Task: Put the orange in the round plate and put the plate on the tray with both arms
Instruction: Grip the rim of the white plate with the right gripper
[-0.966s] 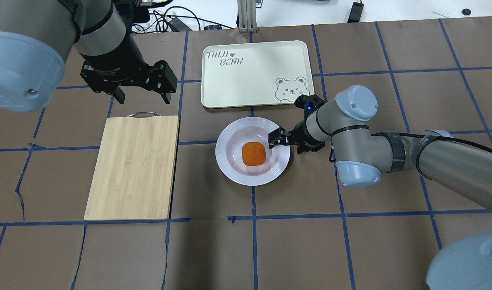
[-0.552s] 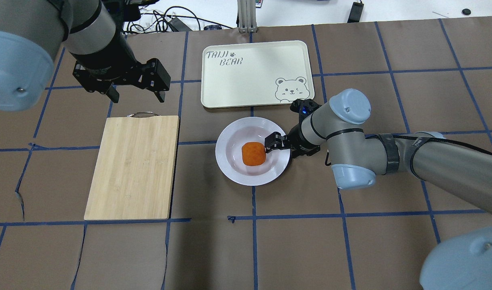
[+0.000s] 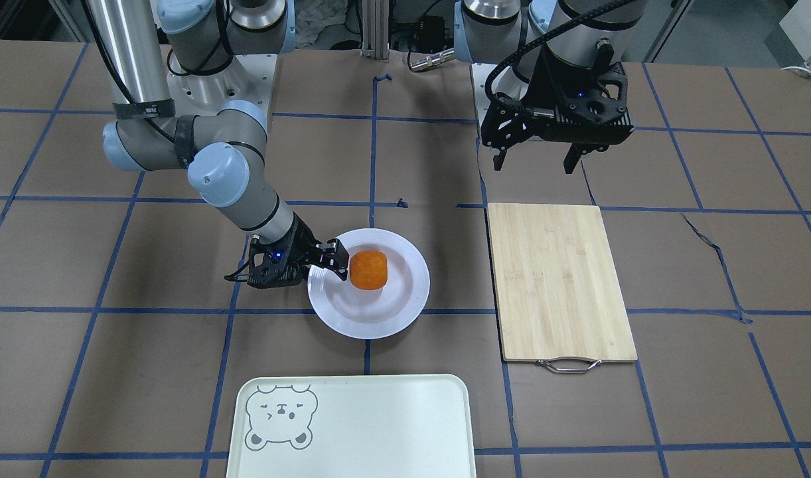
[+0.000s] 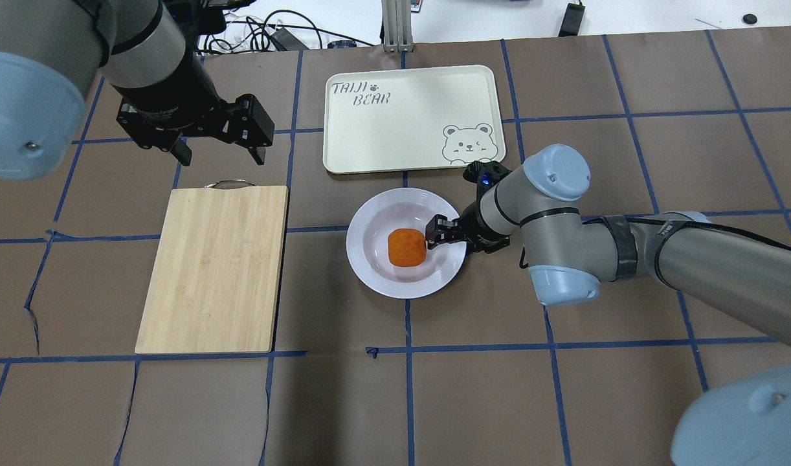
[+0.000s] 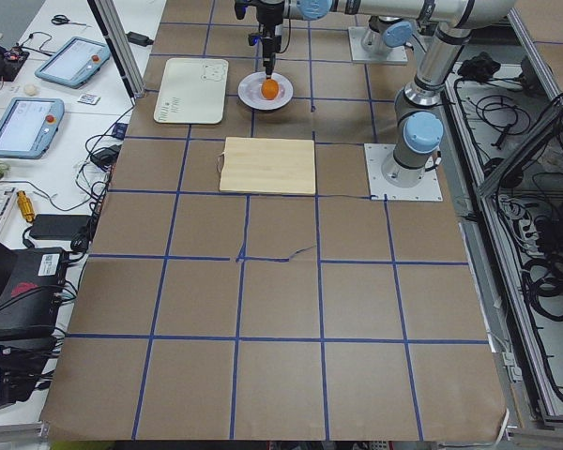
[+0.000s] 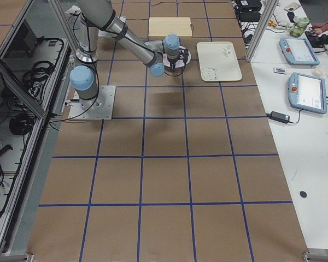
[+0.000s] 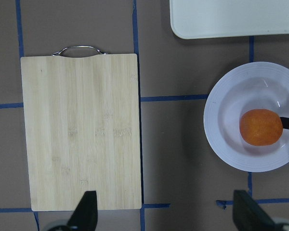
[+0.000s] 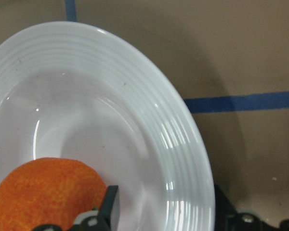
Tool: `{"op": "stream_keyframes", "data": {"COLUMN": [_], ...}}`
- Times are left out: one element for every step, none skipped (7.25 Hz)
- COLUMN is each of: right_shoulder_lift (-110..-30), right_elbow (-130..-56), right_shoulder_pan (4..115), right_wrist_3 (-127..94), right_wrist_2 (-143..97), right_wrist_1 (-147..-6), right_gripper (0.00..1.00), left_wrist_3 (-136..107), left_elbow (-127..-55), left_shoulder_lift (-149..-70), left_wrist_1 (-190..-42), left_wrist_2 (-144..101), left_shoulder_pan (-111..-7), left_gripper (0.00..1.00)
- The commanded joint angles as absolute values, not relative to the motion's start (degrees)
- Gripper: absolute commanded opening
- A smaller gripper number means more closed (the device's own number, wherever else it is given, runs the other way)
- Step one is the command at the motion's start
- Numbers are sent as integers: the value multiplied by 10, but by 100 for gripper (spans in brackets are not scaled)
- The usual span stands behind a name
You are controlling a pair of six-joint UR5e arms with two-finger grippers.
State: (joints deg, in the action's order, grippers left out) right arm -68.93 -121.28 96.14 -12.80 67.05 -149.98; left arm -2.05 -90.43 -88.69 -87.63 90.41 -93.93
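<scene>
The orange (image 4: 406,247) lies in the well of the round white plate (image 4: 382,272), which rests on the table just short of the cream tray (image 4: 408,123). My right gripper (image 4: 444,239) lies low at the plate's right rim and is open. The right wrist view shows one finger (image 8: 106,207) inside the plate against the orange (image 8: 43,192), the other outside the rim (image 8: 202,159). My left gripper (image 4: 221,155) hangs open and holds nothing, above the table. The left wrist view looks down on the plate (image 7: 221,110) and the orange (image 7: 260,127).
A bamboo cutting board (image 4: 214,268) with a metal handle lies left of the plate. The tray (image 3: 379,425) carries a bear face in the corner nearest the right arm. Blue tape lines cross the brown table. Cables lie past the far edge.
My right gripper has slid left over the plate's rim until its inner finger reached the orange. The left gripper shifted slightly to the left, then held still.
</scene>
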Motion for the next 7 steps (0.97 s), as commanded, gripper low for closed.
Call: {"op": "stream_keyframes", "data": {"right_shoulder_lift": [-689,-689,-690,-689,-690,-691,-691], "right_elbow": [-1212,-1212,-1211,-1210,-1209,-1208,-1207], "right_shoulder_pan": [962,962,962,962,962,962,962], "right_wrist_3": [-129,-131,-133,-145,-149,-149,-152], "right_wrist_2": [675,675,675,674,674,674,674], "right_wrist_1": [-1499,-1499,-1499,-1499,-1499,-1498,-1498], "right_gripper": [48,44,40,29,26,21,13], "left_wrist_3": [-20,-20,-19,-19,-19,-19,-19], "left_elbow": [-905,-904,-905,-904,-904,-904,-904], "left_shoulder_lift": [-887,-884,-885,-885,-885,-885,-885], "left_wrist_1": [-876,-876,-878,-877,-877,-877,-877], "left_wrist_2": [904,904,904,904,904,904,904], "left_shoulder_pan": [-940,-936,-933,-932,-933,-932,-933], "left_gripper": [100,100,100,100,100,100,100]}}
